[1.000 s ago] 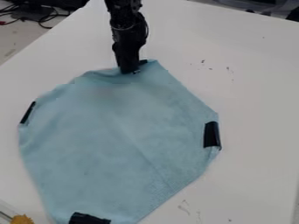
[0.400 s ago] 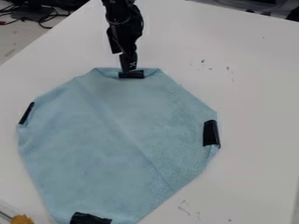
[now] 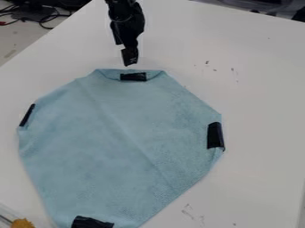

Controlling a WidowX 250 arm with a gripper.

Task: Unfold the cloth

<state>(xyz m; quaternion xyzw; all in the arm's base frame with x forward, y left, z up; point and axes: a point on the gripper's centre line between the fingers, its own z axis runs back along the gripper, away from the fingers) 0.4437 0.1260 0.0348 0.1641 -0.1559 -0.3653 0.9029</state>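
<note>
A big blue cloth [image 3: 119, 133] is lying spread out on the white bench [image 3: 262, 89], and the black hand [image 3: 129, 63] is hanging by its far side, at 12 o'clock.
Going by a clock on the cloth, a yellow fuzzy thing [image 3: 22, 223] is sitting close to us, off at 7 o'clock. One black patch [image 3: 92, 222] is sitting on the near end, between 6 and 7. Another [image 3: 216, 136] is sitting at 3, and a thin one [image 3: 26, 115] is sitting at 10. A long crease is running from 11 down to 5. The last patch [image 3: 133, 76] is sitting at 12. Just past it, the hand is pointing down and is not holding the cloth; I cannot tell how far open it is. Far off at 11, dark wires [image 3: 44, 18] are curling past the bench.
</note>
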